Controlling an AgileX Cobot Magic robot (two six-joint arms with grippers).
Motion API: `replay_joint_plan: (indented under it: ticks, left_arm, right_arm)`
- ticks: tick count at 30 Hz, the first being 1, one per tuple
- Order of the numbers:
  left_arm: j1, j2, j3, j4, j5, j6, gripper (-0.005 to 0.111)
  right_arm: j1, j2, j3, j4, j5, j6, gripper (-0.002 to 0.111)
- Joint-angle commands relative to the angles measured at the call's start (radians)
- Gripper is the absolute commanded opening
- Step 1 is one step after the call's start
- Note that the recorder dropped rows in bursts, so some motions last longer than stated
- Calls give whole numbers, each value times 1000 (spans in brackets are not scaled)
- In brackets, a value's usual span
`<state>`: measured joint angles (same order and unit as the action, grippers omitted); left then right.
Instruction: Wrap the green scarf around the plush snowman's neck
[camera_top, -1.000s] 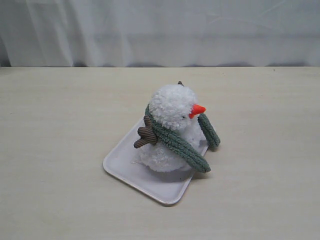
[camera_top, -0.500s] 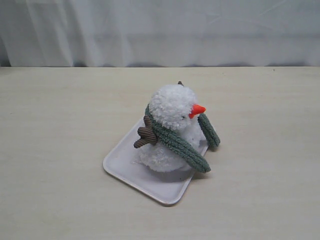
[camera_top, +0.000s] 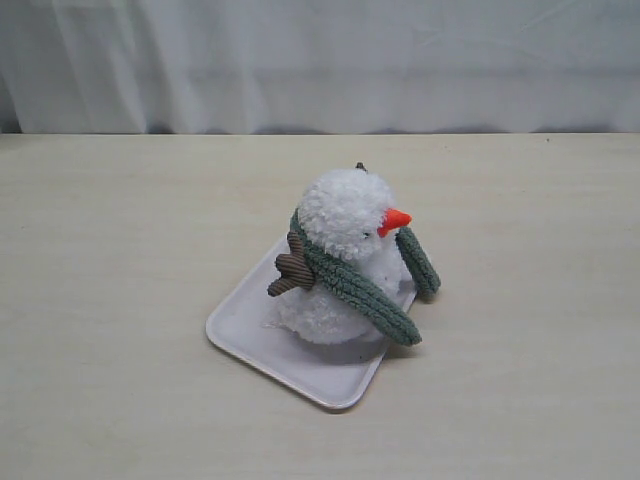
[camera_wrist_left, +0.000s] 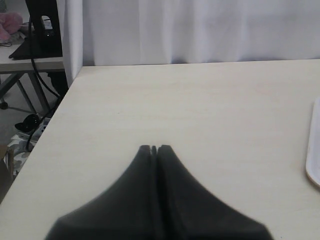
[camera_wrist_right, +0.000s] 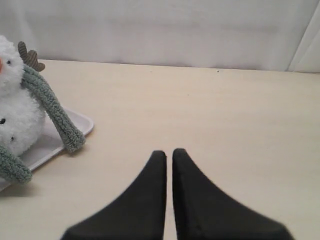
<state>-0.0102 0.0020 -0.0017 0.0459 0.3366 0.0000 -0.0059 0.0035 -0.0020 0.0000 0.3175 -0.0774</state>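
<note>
No legible text or labels.

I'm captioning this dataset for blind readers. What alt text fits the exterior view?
A fluffy white plush snowman with an orange nose sits on a pale tray on a light table, wearing a green scarf whose ends hang at its front.

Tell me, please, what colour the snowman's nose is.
The nose is bright orange, clearest in the exterior view.
</note>
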Motion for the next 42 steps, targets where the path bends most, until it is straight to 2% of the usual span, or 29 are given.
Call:
replay_joint_plan:
  ticks: [1, 8, 24, 33, 42]
  left_arm:
    - [-1, -2, 2, -3, -13, 0, 0]
    - [-1, -2, 2, -3, -15, 0, 0]
    - [-1, -2, 2, -3, -15, 0, 0]
    - [-78, -2, 2, -3, -12, 0, 0]
    - [-78, -2, 2, -3, -12, 0, 0]
  right_arm:
    - [-5, -3, 2, -19, 12, 85, 4]
    - [-5, -3, 2, -19, 24, 9, 4]
    - [-5, -3, 2, -16, 32, 9, 4]
    - [-5, -3, 2, -16, 32, 9, 4]
    - [-5, -3, 2, -16, 32, 9, 4]
